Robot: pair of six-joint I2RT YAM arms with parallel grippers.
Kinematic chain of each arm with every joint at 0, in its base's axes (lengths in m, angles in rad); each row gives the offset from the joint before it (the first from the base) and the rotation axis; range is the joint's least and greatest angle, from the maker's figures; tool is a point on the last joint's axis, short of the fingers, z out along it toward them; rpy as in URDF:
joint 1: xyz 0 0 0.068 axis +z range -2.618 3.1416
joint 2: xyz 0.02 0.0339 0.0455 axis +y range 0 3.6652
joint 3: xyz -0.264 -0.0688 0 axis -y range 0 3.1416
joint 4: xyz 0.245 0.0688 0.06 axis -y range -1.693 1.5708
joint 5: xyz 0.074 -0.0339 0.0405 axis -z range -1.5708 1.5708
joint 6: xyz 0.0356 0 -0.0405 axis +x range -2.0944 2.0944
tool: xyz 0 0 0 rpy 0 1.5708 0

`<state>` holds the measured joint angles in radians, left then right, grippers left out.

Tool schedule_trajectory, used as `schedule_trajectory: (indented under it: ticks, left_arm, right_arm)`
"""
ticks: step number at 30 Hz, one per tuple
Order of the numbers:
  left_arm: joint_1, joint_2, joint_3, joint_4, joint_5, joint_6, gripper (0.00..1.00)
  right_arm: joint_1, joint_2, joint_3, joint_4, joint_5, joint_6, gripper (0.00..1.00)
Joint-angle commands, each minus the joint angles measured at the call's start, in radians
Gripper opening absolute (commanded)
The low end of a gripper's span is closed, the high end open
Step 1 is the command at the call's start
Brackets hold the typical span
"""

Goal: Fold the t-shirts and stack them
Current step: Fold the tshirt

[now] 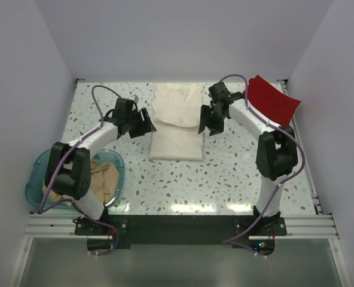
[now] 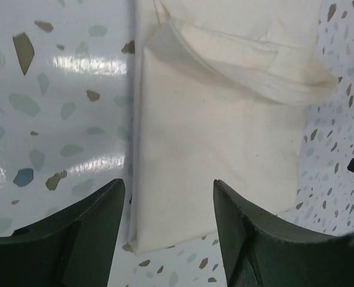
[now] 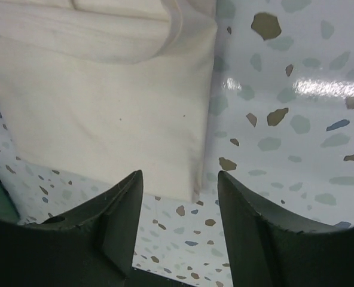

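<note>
Tan cotton sits nearest me: the tan shirt (image 1: 102,179) is bunched in the blue tub (image 1: 36,170) by the left base. Further out, the cream shirt (image 1: 177,128) lies mid-table, its long axis running away from me. The left gripper (image 1: 143,122) and right gripper (image 1: 210,121) flank its long edges, both open, empty and about equally near. Each wrist view frames a side edge between the fingers and shows a looser top layer. Only the overhead shows the red shirt (image 1: 272,98) in the far right corner.

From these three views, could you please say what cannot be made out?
Tan shirt, top view: the left arm covers part of it in the blue tub.
Red shirt, top view: the right arm crosses its edge.
Cream shirt, wrist views: far end cut off by the frame.
</note>
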<state>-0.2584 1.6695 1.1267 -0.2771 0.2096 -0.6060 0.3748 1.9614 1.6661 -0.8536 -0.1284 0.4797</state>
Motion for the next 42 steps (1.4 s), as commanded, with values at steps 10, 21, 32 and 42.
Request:
schedule_trajectory:
  ticks: [10,21,32,42]
  left_arm:
    - [-0.088,-0.04,-0.18,-0.002,-0.035,0.025,0.63]
    - [-0.107,0.006,-0.206,-0.045,-0.05,0.058,0.61]
    - [-0.119,-0.062,-0.263,-0.054,-0.053,0.041,0.62]
    - [-0.119,-0.162,-0.28,-0.059,-0.056,0.034,0.63]
  right_arm:
    - [0.087,0.033,-0.052,0.11,-0.063,0.025,0.54]
    - [0.088,0.227,0.167,0.077,-0.013,0.03,0.53]
    - [0.079,0.396,0.553,0.016,0.191,0.065,0.56]
    - [0.058,0.28,0.502,0.071,0.185,0.056,0.6]
